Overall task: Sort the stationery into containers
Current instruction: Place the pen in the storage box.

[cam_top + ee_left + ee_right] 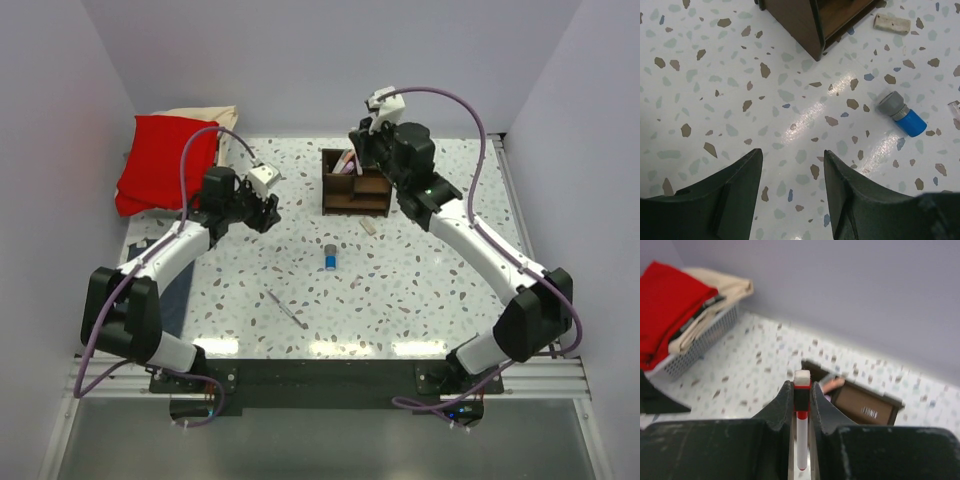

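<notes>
White pen (801, 440) clamped in right gripper (801, 387); left gripper (792, 155) agape, empty; 1 blue cylinder (902, 114), 1 grey pen (287, 309).

A red cloth (165, 165) lies on a beige cloth (208, 120), seemingly in a white mesh basket (705, 340), at the far left of the speckled table (420, 300). A dark blue-grey cloth (176, 295) lies at its left edge.

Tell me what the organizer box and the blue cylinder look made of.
Organizer box: probably wood or wood board, dark brown, matte, with flat cut panels. Blue cylinder: likely plastic, smooth blue body with slight sheen and a duller grey cap.
</notes>
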Robot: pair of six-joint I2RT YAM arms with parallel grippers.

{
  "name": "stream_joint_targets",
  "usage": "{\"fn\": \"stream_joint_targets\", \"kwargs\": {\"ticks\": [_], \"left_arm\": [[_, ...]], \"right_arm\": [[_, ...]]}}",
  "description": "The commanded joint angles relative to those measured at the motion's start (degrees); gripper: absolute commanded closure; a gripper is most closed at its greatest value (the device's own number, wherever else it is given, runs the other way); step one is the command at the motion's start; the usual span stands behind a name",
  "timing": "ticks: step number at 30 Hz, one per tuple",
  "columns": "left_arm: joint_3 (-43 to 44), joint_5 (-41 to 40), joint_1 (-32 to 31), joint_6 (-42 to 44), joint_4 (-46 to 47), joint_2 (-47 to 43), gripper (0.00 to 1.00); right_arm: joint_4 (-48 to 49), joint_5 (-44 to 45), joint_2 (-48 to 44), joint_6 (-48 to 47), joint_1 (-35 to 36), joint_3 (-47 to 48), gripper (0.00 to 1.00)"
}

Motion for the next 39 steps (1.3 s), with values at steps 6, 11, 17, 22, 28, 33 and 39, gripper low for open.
{"fn": "stream_joint_targets", "kwargs": {"ticks": [6,11,17,22,28,33,39], "left_arm": [[4.5,0.8,0.5,2.2,-3.2,5.9,0.44],[4.9,-0.6,0.4,3.1,-3.5,6.1,0.44],[4.6,-0.9,0.4,2.7,-3.4,6.4,0.44],[5.6,-1.1,0.4,2.6,-3.2,6.7,0.44],[7.4,-1.3,0.4,2.6,-3.0,7.7,0.44],[7.6,-1.5,0.4,2.7,-3.2,8.1,0.44],[7.2,-1.9,0.4,2.2,-2.7,8.2,0.44]], "right_arm": [[48.3,4.2,16.4,-14.4,0.9,-3.9,1.00],[50.3,5.9,22.7,-14.5,0.9,1.0,1.00],[47.2,6.5,26.4,-12.2,1.0,3.9,1.00],[44.0,8.4,27.8,-9.7,0.9,4.3,1.00],[43.9,9.7,29.2,-7.3,0.9,4.1,1.00],[43.2,10.0,29.9,-6.3,1.0,3.9,1.00],[40.0,10.1,29.3,-6.0,0.9,4.4,0.62]]}}
